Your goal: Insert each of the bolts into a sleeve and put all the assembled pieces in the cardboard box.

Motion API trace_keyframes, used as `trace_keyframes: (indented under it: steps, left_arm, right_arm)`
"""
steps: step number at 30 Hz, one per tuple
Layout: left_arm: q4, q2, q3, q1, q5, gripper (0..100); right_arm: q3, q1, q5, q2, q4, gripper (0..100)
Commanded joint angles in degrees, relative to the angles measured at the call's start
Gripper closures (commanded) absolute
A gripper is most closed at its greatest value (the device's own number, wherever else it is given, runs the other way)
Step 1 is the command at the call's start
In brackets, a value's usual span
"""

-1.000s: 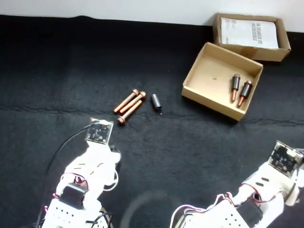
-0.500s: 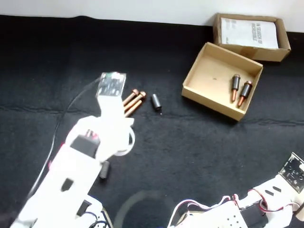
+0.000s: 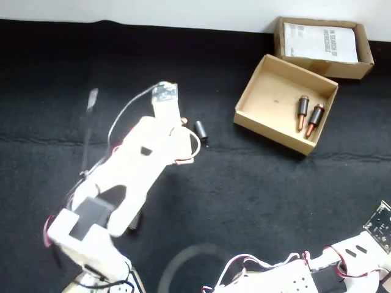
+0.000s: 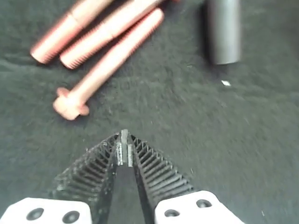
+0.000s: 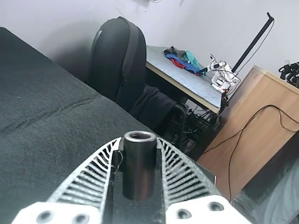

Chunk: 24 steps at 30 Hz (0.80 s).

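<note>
**A:** Seeing 3 bolts (image 4: pixel 112 60) lying bunched together on the black counter (image 4: pixel 210 140), shafts nearly parallel. Spotting a loose sleeve (image 4: pixel 224 30) near them, apart, not touching.

**B:** Confirming. Also seeing 2 assembled pieces (image 3: pixel 302 110) resting side by side inside the cardboard box (image 3: pixel 272 97), toward its right end in high view. Noting a 2nd box (image 3: pixel 351 68) w/ a printed sheet, touching it at the far corner.

**A:** Checking left jaws: hanging low over the counter, just short of the nearest bolt's head, pressing together at the tips, gripping nothing.

**B:** Checking right jaws: clamping a second sleeve (image 5: pixel 139 163) upright btwn them, bore facing up. Facing an office chair (image 5: pixel 117 60) and a desk (image 5: pixel 187 79) in the room behind.

**A:** Seeing the left arm (image 3: pixel 146 152) extending over the bolts in high view, covering most of them. Seeing the right arm (image 3: pixel 293 281) sitting low at the near right corner.
</note>
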Motion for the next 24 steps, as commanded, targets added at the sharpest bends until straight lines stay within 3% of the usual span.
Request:
trace_keyframes:
  steps: [1,12,24]
  left_arm:
    - [-0.62,5.49,-5.85,-2.15,2.64,99]
    - [-0.62,13.85,-15.52,-14.37,8.0,99]
    - [-3.87,18.68,-23.43,-24.22,8.0,99]
  right_arm:
    - [7.25,0.66,1.14,-1.54,-1.54,99.1]
    - [7.25,-0.4,1.23,-1.54,3.21,99.1]
    - [7.34,-5.05,1.23,-1.54,4.09,99.1]
